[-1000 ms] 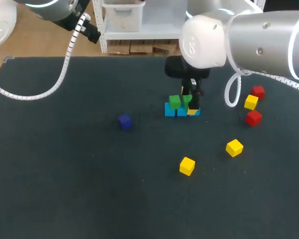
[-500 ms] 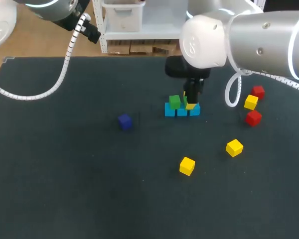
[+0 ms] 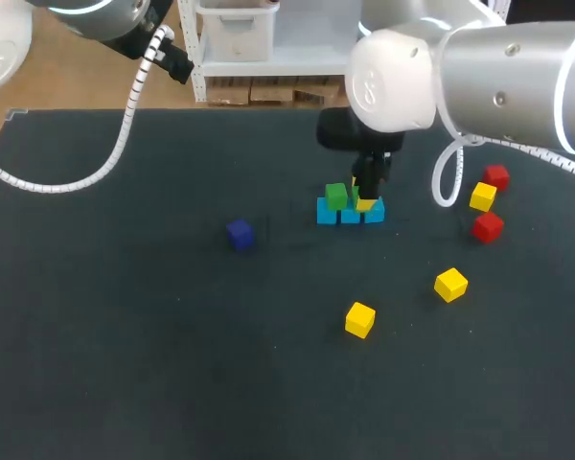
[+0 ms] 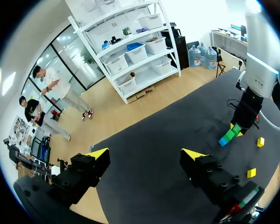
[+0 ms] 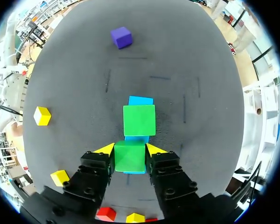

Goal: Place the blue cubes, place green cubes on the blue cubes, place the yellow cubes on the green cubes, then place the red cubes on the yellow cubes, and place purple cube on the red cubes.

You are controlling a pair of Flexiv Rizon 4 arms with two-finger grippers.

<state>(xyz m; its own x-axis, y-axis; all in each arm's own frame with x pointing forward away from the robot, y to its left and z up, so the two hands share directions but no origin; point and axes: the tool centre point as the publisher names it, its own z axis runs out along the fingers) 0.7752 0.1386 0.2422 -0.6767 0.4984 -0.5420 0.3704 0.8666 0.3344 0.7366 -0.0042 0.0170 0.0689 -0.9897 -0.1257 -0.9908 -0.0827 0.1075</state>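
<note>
Left gripper (image 4: 144, 155): fingers spread wide, empty, well apart from cubes. Row of light-blue plastic cubes (image 3: 350, 212) in table's far half, first green plastic cube (image 3: 336, 196) on row's left end. Right gripper (image 5: 130, 150) clamped on second green plastic cube (image 5: 130, 157), just above row. Judged light, rigid, smooth: pinch flat opposite sides, centred. Versus second ago: yellow tip no longer hides right-end blue cube (image 3: 375, 211).

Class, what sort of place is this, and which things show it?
Most likely a robotics lab bench: a dark table, the right gripper shut on a green cube over a row of blue cubes, and loose yellow cubes and red cubes nearby.
</note>
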